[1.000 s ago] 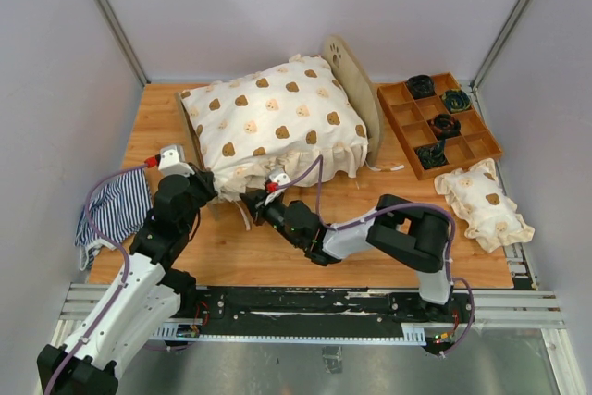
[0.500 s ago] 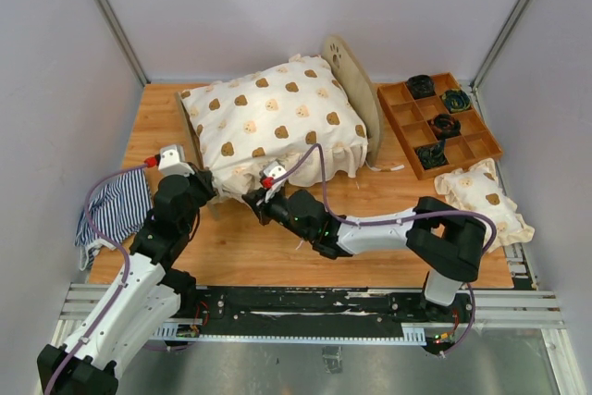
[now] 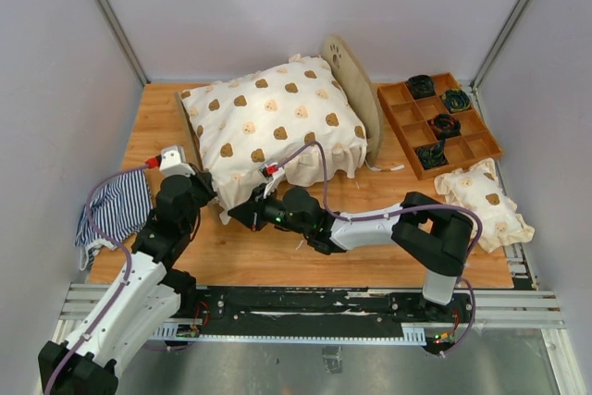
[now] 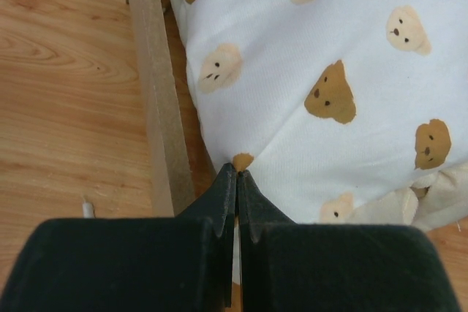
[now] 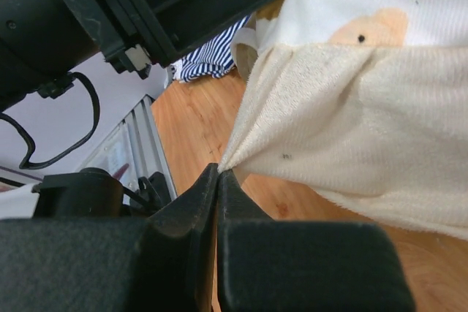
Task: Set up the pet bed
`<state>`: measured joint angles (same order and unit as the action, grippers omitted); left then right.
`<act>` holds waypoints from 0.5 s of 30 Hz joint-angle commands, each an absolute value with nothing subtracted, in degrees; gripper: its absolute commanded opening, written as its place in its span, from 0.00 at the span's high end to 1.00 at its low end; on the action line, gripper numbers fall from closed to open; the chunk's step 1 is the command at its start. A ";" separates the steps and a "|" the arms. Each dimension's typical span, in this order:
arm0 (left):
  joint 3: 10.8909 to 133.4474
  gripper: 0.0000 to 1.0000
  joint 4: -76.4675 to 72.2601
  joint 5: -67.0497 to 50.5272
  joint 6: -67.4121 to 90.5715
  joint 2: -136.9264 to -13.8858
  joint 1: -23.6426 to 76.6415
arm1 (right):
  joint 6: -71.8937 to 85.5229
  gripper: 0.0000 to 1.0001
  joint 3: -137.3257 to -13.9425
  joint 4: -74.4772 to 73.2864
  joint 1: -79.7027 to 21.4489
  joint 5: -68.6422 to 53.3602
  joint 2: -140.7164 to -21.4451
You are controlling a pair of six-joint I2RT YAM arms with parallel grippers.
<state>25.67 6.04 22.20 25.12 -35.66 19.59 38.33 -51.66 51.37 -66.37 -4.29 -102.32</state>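
At the back of the wooden desk, left of centre, the pet bed sits at an angle, with its rounded plywood headboard standing upright at the far right end. A puffy cream cover printed with bear faces is heaped over the frame and hides most of it; one plywood side rail shows along the cover's left edge.

The left pincer is closed tight at the bed's near-left corner. Its tips press against the lower edge of the cover, just beside the rail. Whether any cloth is caught between them cannot be told.

The right pincer reaches across from the right to the same near corner, close to the left one. It is clamped on a point of the cover's plain cream towelling hem, which is drawn out taut above the desk.

A striped cloth hangs off the desk's left edge. At the far right lies a brown compartment tray with dark items in some of its squares, and a small bear-print pillow lies just in front of it.
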 commanded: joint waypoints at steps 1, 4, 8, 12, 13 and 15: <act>25.25 1.00 3.69 26.26 24.57 -35.53 19.25 | 47.30 1.00 -49.78 58.64 -66.92 -3.05 -105.62; 25.22 1.00 3.98 26.27 24.61 -35.27 19.31 | 43.13 0.92 -49.84 58.07 -66.14 -4.77 -105.93; 25.48 1.00 4.38 25.05 24.48 -35.22 19.28 | 33.07 0.61 -44.68 39.63 -63.44 6.36 -91.45; 26.54 0.90 5.58 24.50 25.71 -36.08 19.28 | 23.87 0.48 -45.46 23.79 -61.35 15.49 -84.02; 27.58 0.80 6.33 24.78 26.11 -36.38 19.31 | 22.47 0.47 -45.40 22.90 -60.89 15.89 -83.51; 29.69 0.61 8.38 25.76 26.92 -36.64 19.31 | 17.16 0.49 -45.11 23.09 -60.66 16.73 -83.48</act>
